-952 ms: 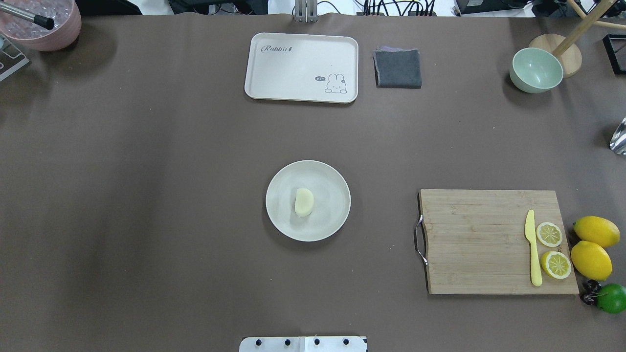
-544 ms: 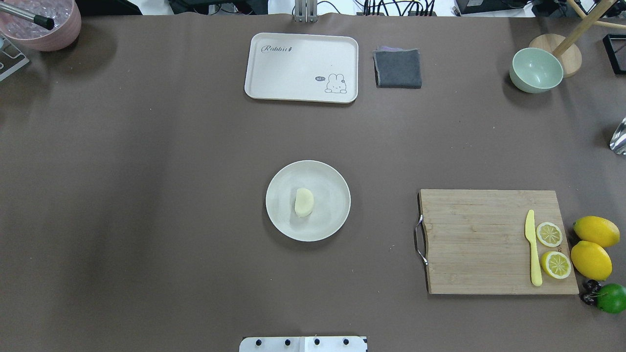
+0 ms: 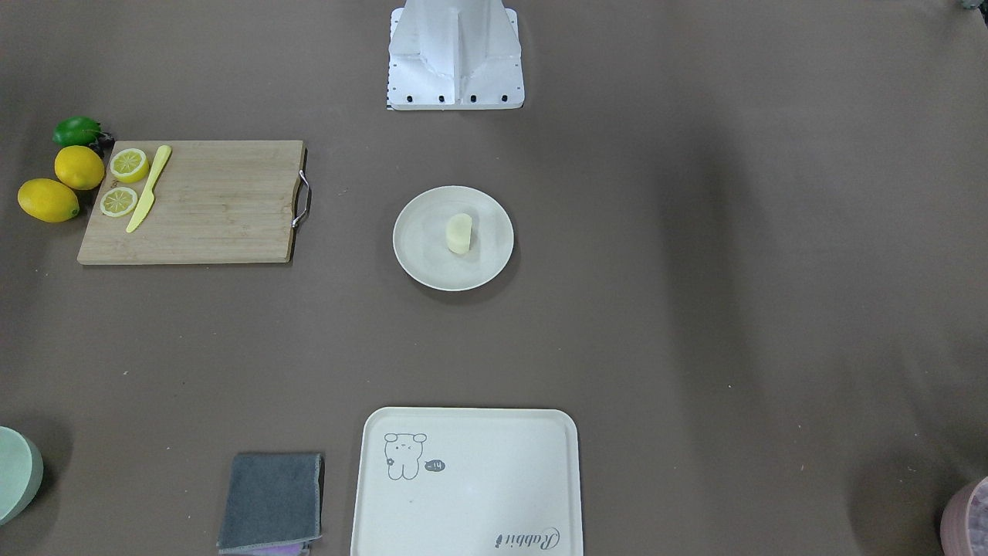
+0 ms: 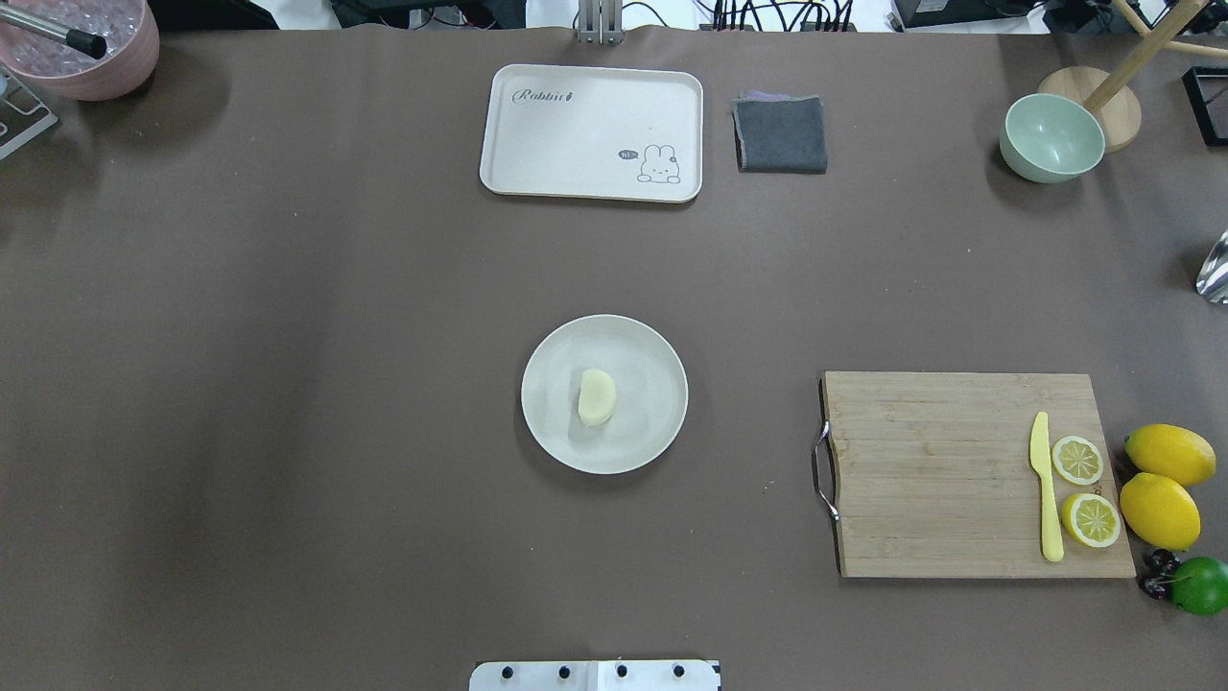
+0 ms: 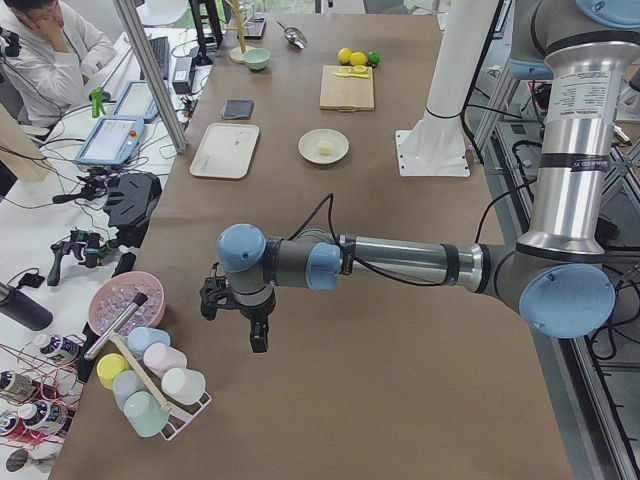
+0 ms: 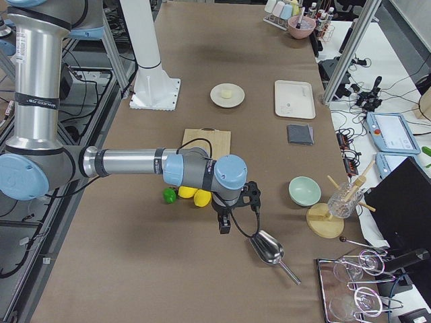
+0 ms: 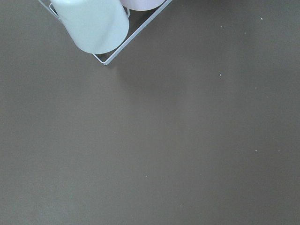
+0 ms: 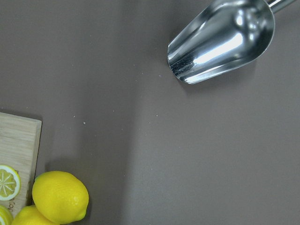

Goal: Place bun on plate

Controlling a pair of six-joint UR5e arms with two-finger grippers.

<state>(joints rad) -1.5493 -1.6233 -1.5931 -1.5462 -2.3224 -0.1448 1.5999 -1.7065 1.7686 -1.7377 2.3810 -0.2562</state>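
The bun (image 4: 596,396) sits on the plate (image 4: 645,422); only a stray sweep by the left end effector (image 5: 240,315) or right end effector (image 6: 232,214), whose spread I cannot tell, could dislodge it

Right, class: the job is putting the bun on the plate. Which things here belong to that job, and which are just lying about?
Belong to the job: bun, plate (the bun already lies on it).

Lying about: tray, grey cloth, green bowl, cutting board, yellow knife, lemon slices, whole lemons, lime, metal scoop.
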